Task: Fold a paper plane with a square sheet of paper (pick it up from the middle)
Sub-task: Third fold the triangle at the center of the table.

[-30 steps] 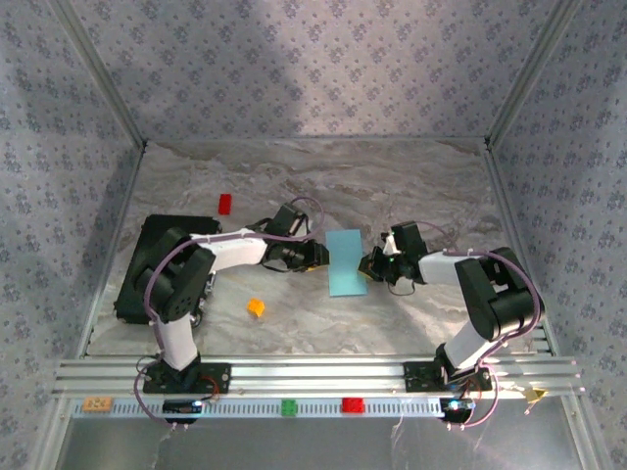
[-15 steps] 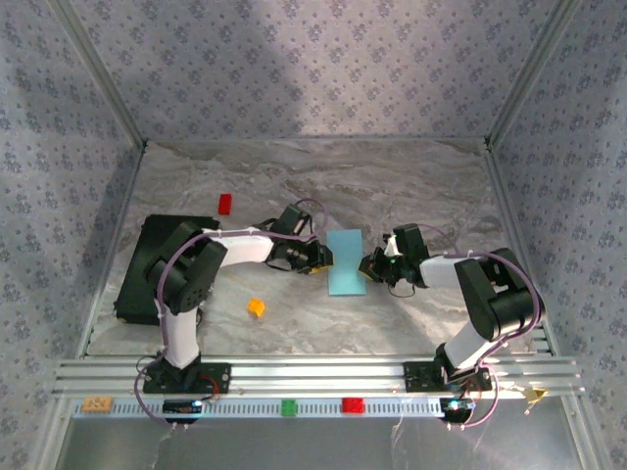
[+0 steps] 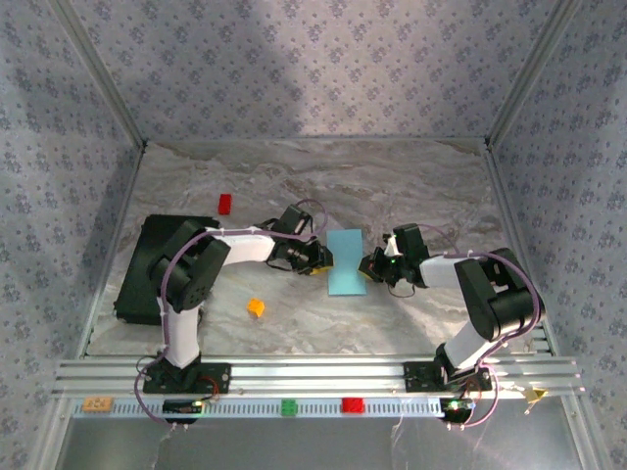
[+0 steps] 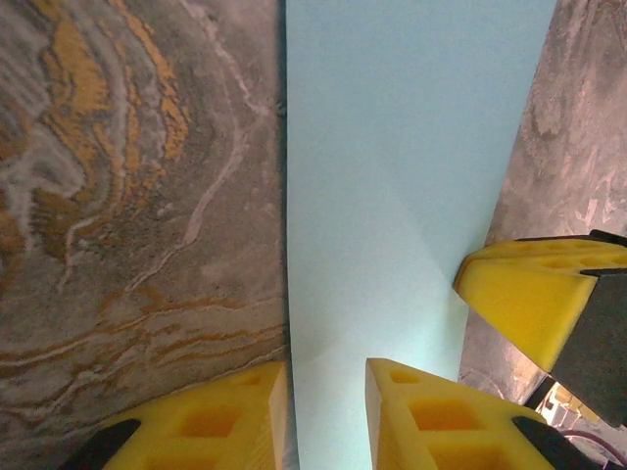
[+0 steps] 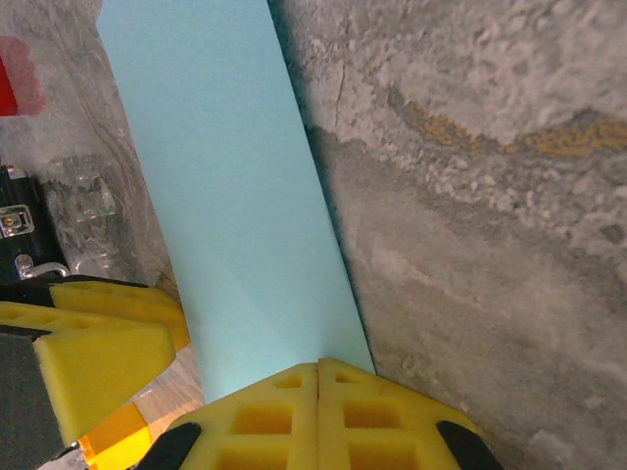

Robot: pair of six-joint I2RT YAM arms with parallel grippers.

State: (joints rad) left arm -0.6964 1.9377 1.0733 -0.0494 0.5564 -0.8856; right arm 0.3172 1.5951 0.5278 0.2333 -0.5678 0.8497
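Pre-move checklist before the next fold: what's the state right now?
1. The sheet sits between both grippers: ok.
2. Jaws of left gripper open at sheet edge: ok.
3. Jaws of right gripper shut at opposite edge: ok.
4. Pinch of right gripper on sheet: cannot tell.
5. Loose orange block apart from sheet: ok.

We're looking at a robot lab test cell. The left arm [image 3: 186,284] and right arm [image 3: 490,294] are bolted to an aluminium rail [image 3: 313,372] at the near edge of a marble-look table [image 3: 392,176]. Patterned cloth walls [image 3: 294,69] box it in, hung on bare metal posts [image 3: 98,73]. Cables [image 3: 149,294] loop along the arms. A green block [image 3: 289,407] and a red block [image 3: 352,404] sit on the front strip.
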